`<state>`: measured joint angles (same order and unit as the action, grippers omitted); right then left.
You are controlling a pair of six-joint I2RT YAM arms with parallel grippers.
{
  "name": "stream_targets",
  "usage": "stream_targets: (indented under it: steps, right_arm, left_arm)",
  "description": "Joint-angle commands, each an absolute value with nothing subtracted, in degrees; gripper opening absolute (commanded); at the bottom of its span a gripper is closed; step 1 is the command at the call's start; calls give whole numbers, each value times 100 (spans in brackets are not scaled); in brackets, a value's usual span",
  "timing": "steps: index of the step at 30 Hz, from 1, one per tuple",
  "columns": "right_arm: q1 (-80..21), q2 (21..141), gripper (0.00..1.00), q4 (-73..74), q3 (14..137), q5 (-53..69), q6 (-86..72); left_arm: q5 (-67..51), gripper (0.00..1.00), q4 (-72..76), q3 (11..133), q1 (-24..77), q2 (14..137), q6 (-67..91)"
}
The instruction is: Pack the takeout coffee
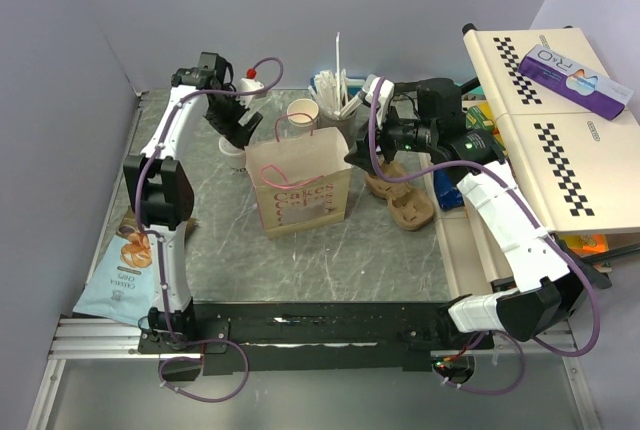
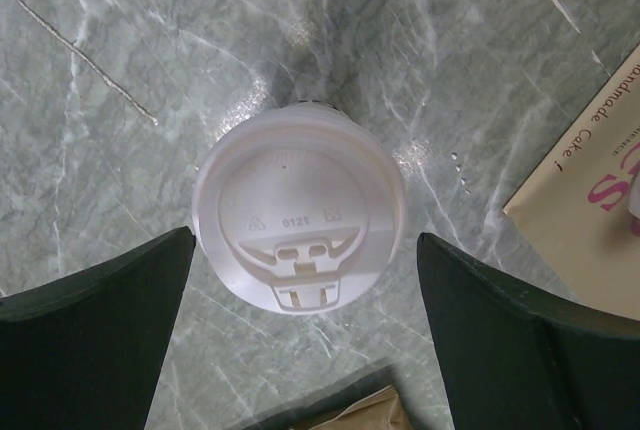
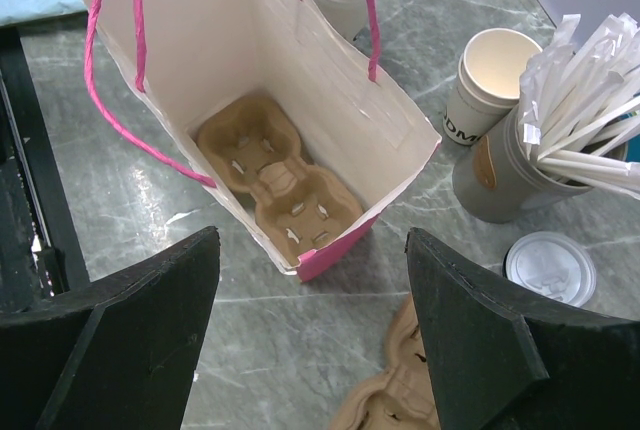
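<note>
Bag (image 1: 300, 185) stands near lidded cup (image 2: 298, 225) beneath wide-open empty left gripper (image 2: 305, 240); right gripper (image 3: 312, 240) open, empty.

A paper bag (image 1: 300, 185) stands upright at the middle of the table (image 1: 390, 250), mouth upward, and a two-cup cardboard tray (image 3: 275, 185) lies flat on its floor. A lidded paper cup (image 2: 300, 225) stands just left of the bag, between the fingers of the left gripper (image 2: 305, 250) and touching neither. Behind the bag stands an open paper cup (image 3: 495, 75), with a cup of straws and stirrers (image 3: 520, 170) just beside it on the right. A loose lid (image 3: 550, 268) lies on the table near that cup. A second cardboard tray (image 1: 400, 200) lies right of the bag. A snack packet (image 1: 120, 275) lies at the near left.
</note>
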<state>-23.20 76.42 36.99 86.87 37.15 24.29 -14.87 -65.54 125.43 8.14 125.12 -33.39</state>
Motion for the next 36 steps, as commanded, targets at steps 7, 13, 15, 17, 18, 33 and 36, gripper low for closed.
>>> stream_targets:
  steps: [7, 13, 15, 17, 18, 33, 36]
  right_arm:
    - [-2294, 7620, 81, 3612, 8675, 3762, 2408]
    - [-2285, 7638, 81, 3595, 8648, 3771, 2400]
    - [-2285, 7638, 81, 3577, 8631, 3771, 2408]
    - [-2285, 7646, 81, 3577, 8631, 3771, 2408]
    - [-2276, 7646, 81, 3568, 8631, 3771, 2417]
    - [-2285, 8120, 82, 3603, 9333, 4059, 2706]
    - [-2285, 8514, 82, 3656, 9693, 4349, 2926]
  left_arm:
    - [-1485, 97, -6688, 12850, 844, 12744, -3278]
    - [-1485, 94, -6750, 12911, 844, 12779, -3305]
    - [-1485, 92, -6768, 12894, 844, 12788, -3305]
    - [-1503, 89, -6785, 12894, 844, 12779, -3296]
    - [-1503, 88, -6803, 12894, 844, 12788, -3305]
    - [-1573, 58, -7180, 12955, 844, 12674, -2945]
    - [-1608, 49, -7295, 12885, 844, 12551, -2936]
